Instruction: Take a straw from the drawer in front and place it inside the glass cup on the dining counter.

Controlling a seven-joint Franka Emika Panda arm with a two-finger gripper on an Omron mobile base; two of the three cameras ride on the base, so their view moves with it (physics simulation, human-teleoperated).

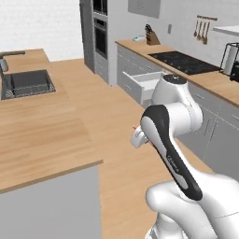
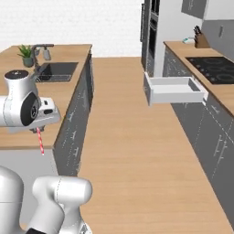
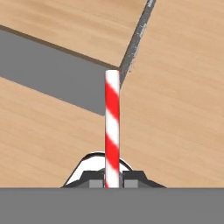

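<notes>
The red-and-white striped straw (image 3: pixel 112 122) is pinched at one end between my finger tips, so my gripper (image 3: pixel 112 179) is shut on it. From the right base view, the straw (image 2: pixel 40 140) hangs down from the gripper (image 2: pixel 37 129), just off the near corner of the dining counter (image 2: pixel 64 98). In the hand view its free end lines up with that corner of the dining counter (image 3: pixel 65 17), with floor below. The gripper (image 1: pixel 137 134) hovers over the aisle floor to the right of the counter (image 1: pixel 42 135). The drawer (image 1: pixel 147 83) (image 2: pixel 173 89) stands pulled open. The glass cup is out of view.
A dark inset sink (image 1: pixel 27 83) (image 2: pixel 57 71) with a tap and a small potted plant (image 2: pixel 26 52) lie at the counter's far end. Grey cabinets (image 2: pixel 215 137) with a black hob (image 1: pixel 184 62) line the right. A wood floor aisle (image 2: pixel 132 151) runs between them.
</notes>
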